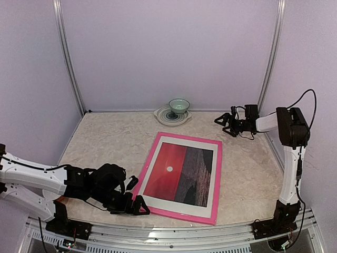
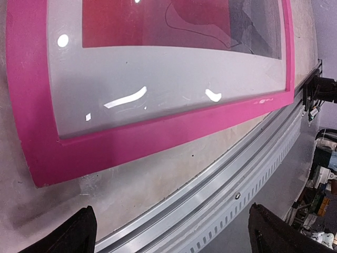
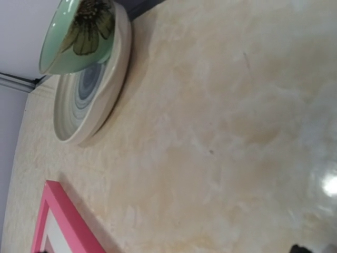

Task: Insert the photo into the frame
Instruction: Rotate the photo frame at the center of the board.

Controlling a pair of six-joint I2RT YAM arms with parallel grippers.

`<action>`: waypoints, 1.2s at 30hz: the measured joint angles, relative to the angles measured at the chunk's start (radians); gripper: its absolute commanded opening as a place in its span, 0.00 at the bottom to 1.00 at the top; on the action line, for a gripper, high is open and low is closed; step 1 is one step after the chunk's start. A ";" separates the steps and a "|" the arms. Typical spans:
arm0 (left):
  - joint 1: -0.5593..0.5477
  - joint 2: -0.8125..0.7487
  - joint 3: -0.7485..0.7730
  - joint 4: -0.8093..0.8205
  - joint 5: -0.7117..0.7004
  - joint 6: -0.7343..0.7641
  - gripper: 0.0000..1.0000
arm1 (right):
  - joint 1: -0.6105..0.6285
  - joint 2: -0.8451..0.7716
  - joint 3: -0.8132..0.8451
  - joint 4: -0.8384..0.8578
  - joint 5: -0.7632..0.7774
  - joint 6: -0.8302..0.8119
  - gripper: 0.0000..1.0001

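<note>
The pink-red frame (image 1: 181, 138) lies flat, face up, in the middle of the table. The sunset photo (image 1: 179, 171) shows inside it behind a white mat (image 1: 151, 171). My left gripper (image 1: 136, 196) is open and empty, just off the frame's near left corner, not touching it. In the left wrist view the frame (image 2: 158, 132), the mat (image 2: 158, 74) and the photo (image 2: 131, 23) fill the top, and my left gripper (image 2: 176, 240) spans the table's front edge. My right gripper (image 1: 224, 125) is open and empty, above the table at the back right, away from the frame (image 3: 58, 216).
A green bowl (image 1: 179, 106) sits on a pale plate (image 1: 167, 117) at the back wall, and both show in the right wrist view, bowl (image 3: 79, 31) and plate (image 3: 89, 100). A metal rail (image 2: 226, 184) runs along the table's front edge. Walls close the left, back and right.
</note>
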 measured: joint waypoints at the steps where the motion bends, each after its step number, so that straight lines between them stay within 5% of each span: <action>1: 0.000 0.013 -0.001 0.013 0.006 0.000 0.99 | 0.002 0.006 0.002 0.008 -0.004 0.000 0.99; 16: 0.063 0.138 0.006 0.108 -0.005 0.008 0.99 | 0.037 0.051 0.002 0.058 -0.054 -0.011 0.99; 25: 0.163 0.069 -0.027 0.081 -0.064 0.008 0.99 | 0.081 -0.040 -0.195 0.184 -0.071 -0.004 0.99; 36: 0.220 0.075 -0.029 0.072 -0.085 0.021 0.99 | 0.101 -0.205 -0.376 0.128 0.013 -0.030 0.99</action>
